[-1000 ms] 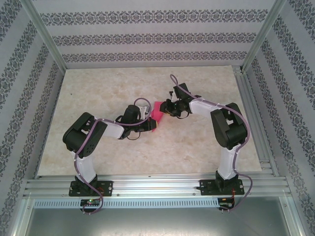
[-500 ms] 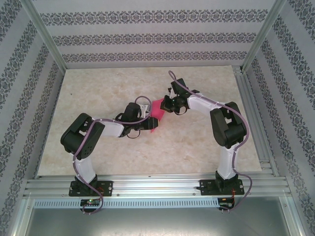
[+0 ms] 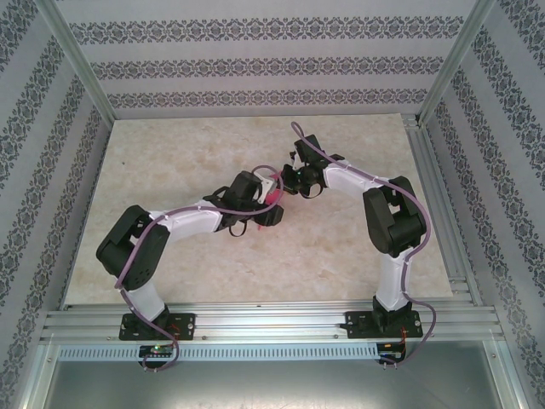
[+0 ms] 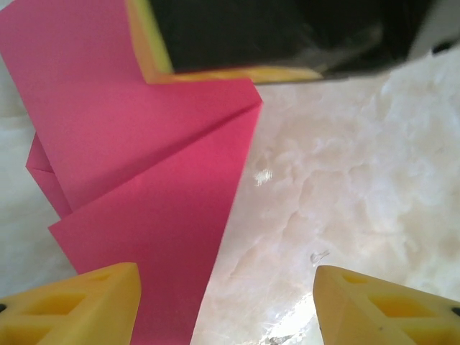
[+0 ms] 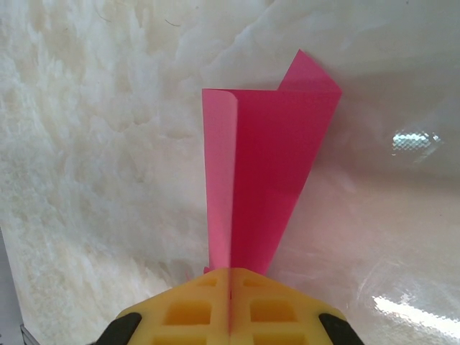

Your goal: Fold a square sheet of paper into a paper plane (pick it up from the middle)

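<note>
The pink sheet of paper (image 5: 266, 172) is folded into a narrow, creased paper plane shape that tapers toward my right gripper (image 5: 231, 277). That gripper is shut on the narrow end and holds the paper just above the table. In the top view the paper (image 3: 274, 198) shows as a small pink patch between the two grippers at mid-table. My left gripper (image 4: 226, 287) is open, with its yellow fingertips (image 4: 86, 302) wide apart. The paper (image 4: 144, 180) lies partly between them, over the left one, and neither fingertip presses it. The right gripper's fingers (image 4: 287, 36) clamp the paper's far end.
The pale marble-look tabletop (image 3: 170, 153) stretches around both arms, with free room on every side. Patterned walls (image 3: 255, 60) and an aluminium frame (image 3: 451, 196) close it in. The two wrists stand close together over mid-table.
My left gripper has opened, let go of the paper and risen a little. The right gripper has shut on the paper's end.
</note>
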Robot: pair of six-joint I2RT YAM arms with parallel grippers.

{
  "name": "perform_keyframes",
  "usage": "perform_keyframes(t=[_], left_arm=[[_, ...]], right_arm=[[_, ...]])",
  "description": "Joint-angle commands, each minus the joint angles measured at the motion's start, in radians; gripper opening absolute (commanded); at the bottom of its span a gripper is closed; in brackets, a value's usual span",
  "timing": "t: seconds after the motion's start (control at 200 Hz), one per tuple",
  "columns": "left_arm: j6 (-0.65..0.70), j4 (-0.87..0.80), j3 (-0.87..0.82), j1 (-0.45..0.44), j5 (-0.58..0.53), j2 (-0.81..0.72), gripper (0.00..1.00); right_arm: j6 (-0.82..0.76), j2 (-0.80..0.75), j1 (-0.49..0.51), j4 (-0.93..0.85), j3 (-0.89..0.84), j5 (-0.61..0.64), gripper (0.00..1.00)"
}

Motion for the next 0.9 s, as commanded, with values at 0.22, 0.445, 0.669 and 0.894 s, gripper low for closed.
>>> perform_keyframes(t=[0.22,0.445,0.669,0.894], left_arm=[[0.141,-0.168,0.123,-0.08,-0.242,0.076,0.55],[0.144,-0.178,0.153,-0.083,-0.244,0.125,0.52],[0.145,-0.166,0.155,-0.083,-0.236,0.132,0.23],[0.131,-0.141,0.136,-0.082,-0.236,0.118,0.05]], right_arm=[[0.012,0.02,0.015,-0.015,0.032,-0.009,0.05],[0.016,0.026,0.015,-0.011,0.044,-0.015,0.05],[0.018,0.029,0.015,-0.017,0.051,-0.011,0.05],[0.017,0.021,0.013,-0.015,0.054,-0.009,0.07]])
